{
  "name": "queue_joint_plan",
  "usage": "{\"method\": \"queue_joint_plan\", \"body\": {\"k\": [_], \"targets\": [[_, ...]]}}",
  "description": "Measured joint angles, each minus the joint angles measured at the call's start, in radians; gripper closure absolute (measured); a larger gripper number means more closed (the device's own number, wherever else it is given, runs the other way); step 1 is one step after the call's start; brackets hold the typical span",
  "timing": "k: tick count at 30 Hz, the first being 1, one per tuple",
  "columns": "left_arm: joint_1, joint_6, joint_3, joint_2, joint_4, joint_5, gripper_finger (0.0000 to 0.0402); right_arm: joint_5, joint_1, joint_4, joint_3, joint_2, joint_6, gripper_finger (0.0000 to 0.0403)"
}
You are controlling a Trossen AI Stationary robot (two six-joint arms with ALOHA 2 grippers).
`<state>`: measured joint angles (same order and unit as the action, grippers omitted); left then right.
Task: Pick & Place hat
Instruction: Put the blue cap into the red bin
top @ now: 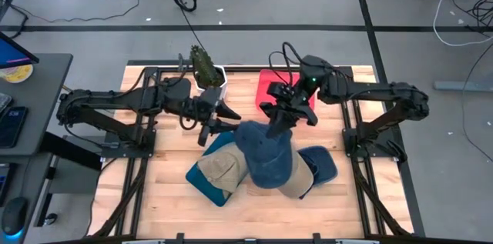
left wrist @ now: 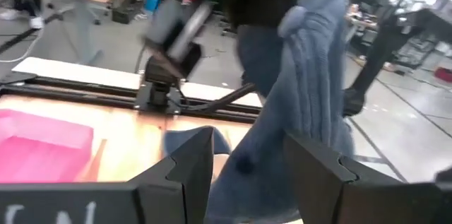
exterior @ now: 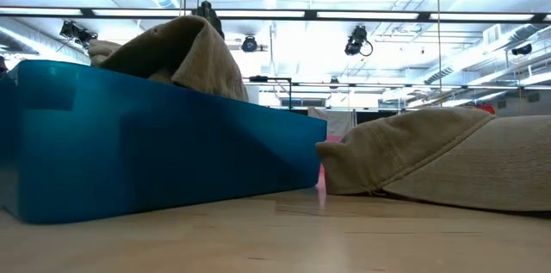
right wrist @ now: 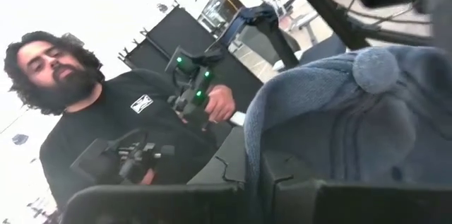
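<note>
A blue hat (top: pixel 266 158) hangs over the middle of the table, with my right gripper (top: pixel 276 126) shut on its far part. Its crown button (right wrist: pixel 374 68) shows in the right wrist view. My left gripper (top: pixel 222 123) stands open just left of the hat, fingers pointing at it; whether they touch the hat (left wrist: pixel 296 97) I cannot tell. A tan hat (top: pixel 222 168) lies in a teal bin (exterior: pixel 129 152). Another tan hat (exterior: pixel 448 157) rests on the tabletop beside a second blue hat (top: pixel 322 163). My right gripper pinches a fold of the blue hat's cloth (right wrist: pixel 256 146) between its two fingers, at the crown's edge away from the button. The fingers reach in about level from the table's far right. The hat hangs below them, slack, and does not show at table-top height.
A pink bin (top: pixel 269 84) and a potted plant (top: pixel 206 65) stand at the table's far edge. In the right wrist view a person (right wrist: pixel 127 125) holds a controller. Bare wood lies along the near edge (top: pixel 254 217).
</note>
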<state>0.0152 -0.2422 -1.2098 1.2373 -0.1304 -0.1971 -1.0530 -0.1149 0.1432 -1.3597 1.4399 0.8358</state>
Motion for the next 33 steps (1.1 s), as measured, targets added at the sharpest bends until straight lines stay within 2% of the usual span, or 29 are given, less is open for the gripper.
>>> {"method": "queue_joint_plan", "body": {"k": [8, 15, 20, 33], "targets": [[-0.037, -0.009, 0.000, 0.000, 0.001, -0.140, 0.0232, -0.014, -0.038, -0.034, 0.000, 0.004, -0.007, 0.0403], [-0.099, -0.063, 0.000, 0.000, 0.007, -0.344, 0.0232, -0.024, -0.036, -0.070, 0.000, 0.004, -0.011, 0.0403], [-0.132, -0.127, 0.000, 0.000, 0.071, -0.485, 0.0232, -0.029, -0.036, -0.085, 0.000, 0.004, -0.011, 0.0403], [-0.137, -0.139, 0.000, 0.018, 0.092, -0.466, 0.0232, 0.020, -0.036, -0.069, 0.001, 0.018, -0.014, 0.0403]]}}
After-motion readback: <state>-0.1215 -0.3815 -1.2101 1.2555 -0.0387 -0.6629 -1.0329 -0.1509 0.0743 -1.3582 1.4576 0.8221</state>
